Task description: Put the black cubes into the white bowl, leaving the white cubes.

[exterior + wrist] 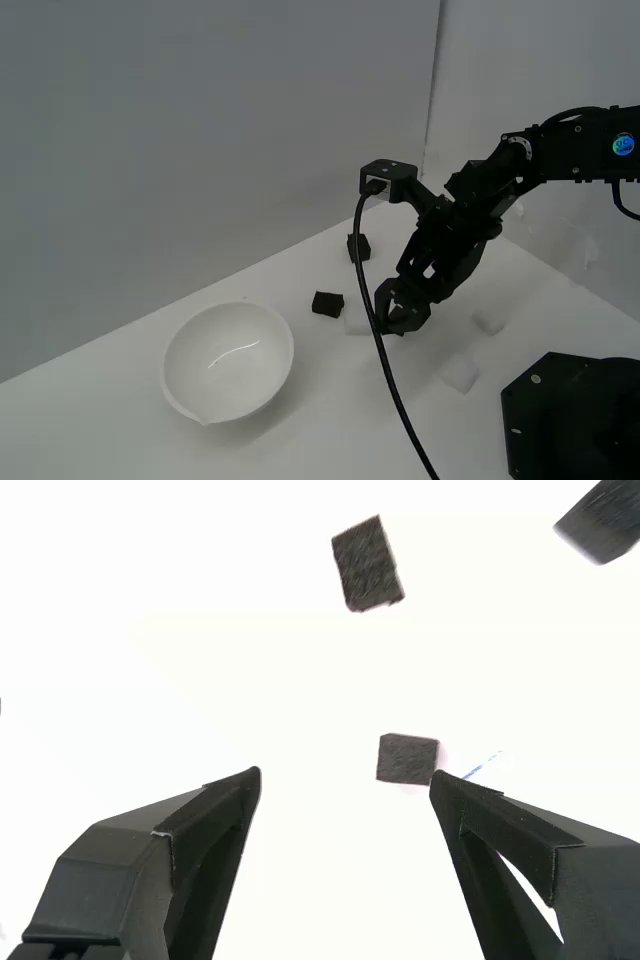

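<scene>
White tabletop (120, 420) filled the foreground, with a plain grey wall (200, 120) behind it and a white panel on the exterior view's right. A white bowl (229, 361) sat upright toward the exterior view's left, with no cubes visible inside.

Two black cubes showed in the exterior view: one (327, 303) just off the bowl's rim on the exterior view's right, another (359, 246) farther back, near the wall. The wrist view showed three: one (407, 758) on the table close to the inner edge of one fingertip, a second (367, 564) well beyond it, and a third (600, 518) cut off at the picture's corner. Whether the nearest one touched the finger could not be told.

White cubes lay around the arm: one (356, 322) just beside the nearer black cube, one (488, 321) on the far side of the gripper, one (461, 373) closer to the camera, near the black base (570, 420). They were faint against the table.

The arm (560, 160) reached in from the exterior view's right and sloped down toward the table. Its gripper (345, 778) hung low over the surface near the middle of the cubes, its two fingers (200, 820) spread wide apart with nothing held between them. A black cable (385, 370) ran from the wrist down toward the front edge.
</scene>
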`<state>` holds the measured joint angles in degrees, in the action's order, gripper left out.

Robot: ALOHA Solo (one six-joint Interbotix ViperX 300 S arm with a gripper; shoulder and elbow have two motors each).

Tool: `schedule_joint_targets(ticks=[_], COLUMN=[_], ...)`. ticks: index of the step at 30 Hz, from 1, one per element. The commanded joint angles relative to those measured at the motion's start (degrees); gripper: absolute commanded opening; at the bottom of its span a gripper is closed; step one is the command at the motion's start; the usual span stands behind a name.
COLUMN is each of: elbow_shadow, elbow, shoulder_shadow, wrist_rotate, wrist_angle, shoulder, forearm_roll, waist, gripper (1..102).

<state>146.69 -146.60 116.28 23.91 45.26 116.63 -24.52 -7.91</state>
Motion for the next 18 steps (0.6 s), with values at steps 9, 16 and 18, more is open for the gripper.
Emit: schedule_joint_targets(ticks=[9, 16, 18], elbow_shadow=[0.26, 0.09, 0.00], elbow=[-0.35, -0.18, -0.09], shoulder_shadow=[-2.99, -5.19, -5.62], wrist_rotate=[0.26, 0.26, 0.26], wrist_angle=[-2.81, -3.96, -4.31], shoulder=[-3.16, -5.45, -5.89], forearm_roll=[-0.70, 2.46, 3.16], waist=[-1.49, -1.49, -1.41], gripper=[100, 100, 100])
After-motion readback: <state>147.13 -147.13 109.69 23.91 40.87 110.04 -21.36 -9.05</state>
